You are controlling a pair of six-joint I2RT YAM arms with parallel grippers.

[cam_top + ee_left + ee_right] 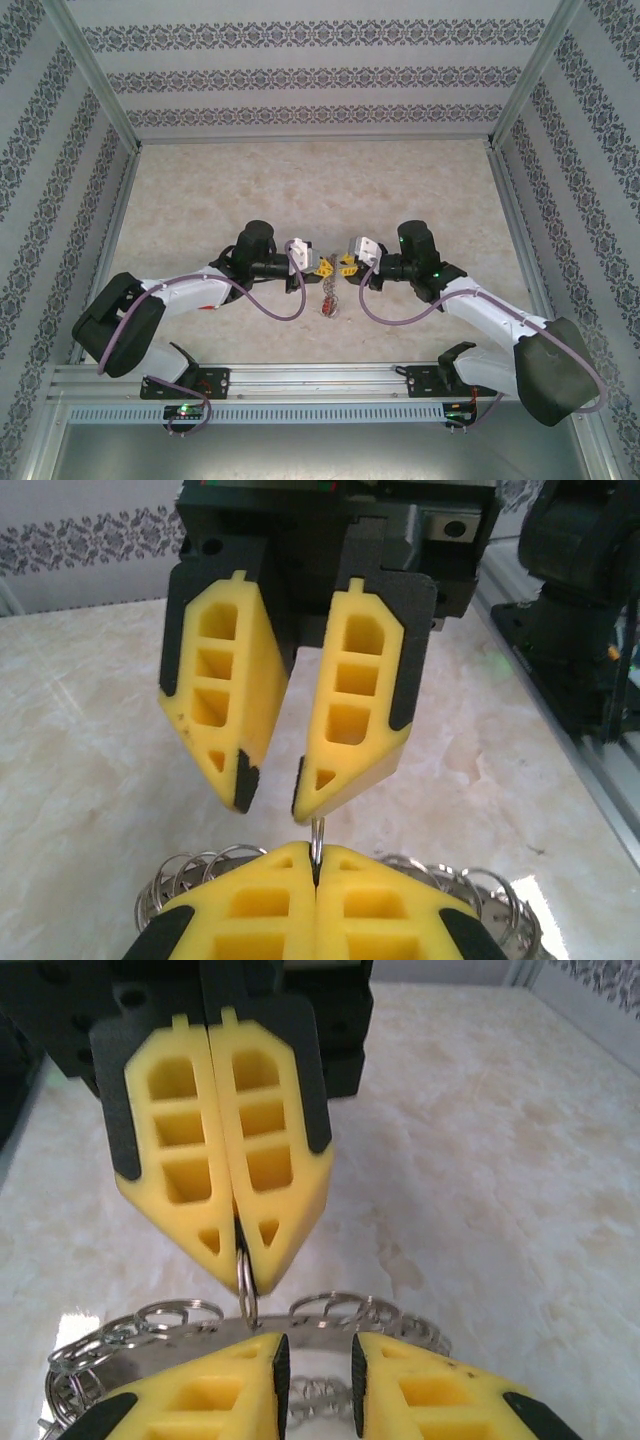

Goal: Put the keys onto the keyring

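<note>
Left tool (240, 1260) is clenched on a small loop of the keyring (170, 1348); right tool (272, 798) is released, jaws parted. Threading is judged unfinished (preparatory hold only).

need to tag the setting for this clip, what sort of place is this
Probably a robot test cell in a lab, not a home: wallpaper-patterned panels on an aluminium frame box in a marble-look tabletop, and the left arm and right arm are bolted to a rail at its near edge.

left gripper (322, 266), right gripper (346, 265): yellow/black. keyring (170, 1345) silvery. table (320, 180) beige marble. walls (320, 75) white, grey floral bands.
</note>
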